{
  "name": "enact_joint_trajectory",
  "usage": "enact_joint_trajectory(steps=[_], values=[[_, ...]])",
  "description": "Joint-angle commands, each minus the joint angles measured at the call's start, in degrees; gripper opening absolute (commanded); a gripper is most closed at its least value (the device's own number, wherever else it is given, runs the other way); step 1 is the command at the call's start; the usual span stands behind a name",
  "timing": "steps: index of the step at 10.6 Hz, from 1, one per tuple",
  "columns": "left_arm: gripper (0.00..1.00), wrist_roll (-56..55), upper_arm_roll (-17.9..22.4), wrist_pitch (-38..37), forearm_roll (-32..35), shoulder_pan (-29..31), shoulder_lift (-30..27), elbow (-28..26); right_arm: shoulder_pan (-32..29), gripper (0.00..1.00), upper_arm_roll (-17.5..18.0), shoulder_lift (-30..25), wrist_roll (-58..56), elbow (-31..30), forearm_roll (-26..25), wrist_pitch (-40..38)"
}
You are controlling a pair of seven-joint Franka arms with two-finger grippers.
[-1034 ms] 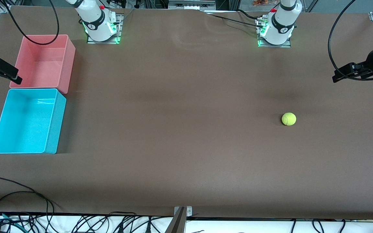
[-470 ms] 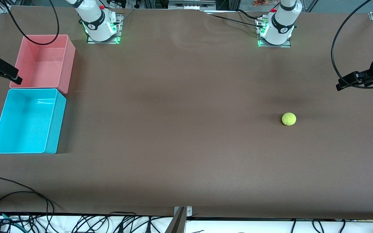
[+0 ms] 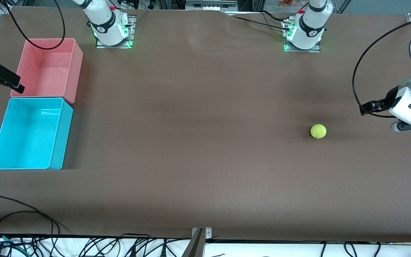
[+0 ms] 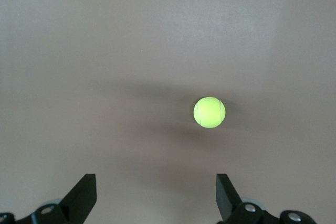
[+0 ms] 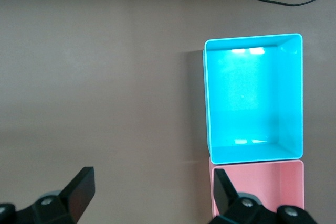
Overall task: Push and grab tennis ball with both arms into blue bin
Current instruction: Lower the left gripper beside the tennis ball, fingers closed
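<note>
The tennis ball [image 3: 318,131] lies on the brown table toward the left arm's end; it also shows in the left wrist view [image 4: 209,112]. My left gripper [image 3: 369,107] hangs open and empty above the table beside the ball, toward the table's end; its jaws stand wide apart in the left wrist view [image 4: 156,198]. The blue bin [image 3: 30,134] stands empty at the right arm's end, also seen in the right wrist view [image 5: 253,98]. My right gripper [image 3: 4,85] hovers open and empty by the two bins [image 5: 152,192].
A pink bin [image 3: 48,67], empty, touches the blue bin on the side farther from the front camera [image 5: 262,187]. The two arm bases [image 3: 111,30] [image 3: 303,34] stand along the table's back edge. Cables [image 3: 20,217] lie at the front edge.
My left arm's hand has swung down and turned toward the ball. The ball, the bins and the right arm have not moved.
</note>
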Motion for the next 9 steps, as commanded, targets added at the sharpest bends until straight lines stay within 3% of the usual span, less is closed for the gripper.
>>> enact_joint_trajectory(steps=[1,4,9], values=[[1.00,0.4,-0.1,4.5,1.8,0.6,-1.3,-3.5,-0.1,1.00,0.1,-0.3,-0.6,-0.3,-0.4,0.3],[1.00,0.5,0.1,7.9,1.8,2.4,-0.3,-5.6,0.0,1.00,0.1,-0.3,-0.5,-0.3,-0.5,0.3],[1.00,4.2,0.8,23.6,1.7,4.4,1.6,-13.7,0.0,1.00,0.1,-0.3,-0.6,-0.3,-0.4,0.2]])
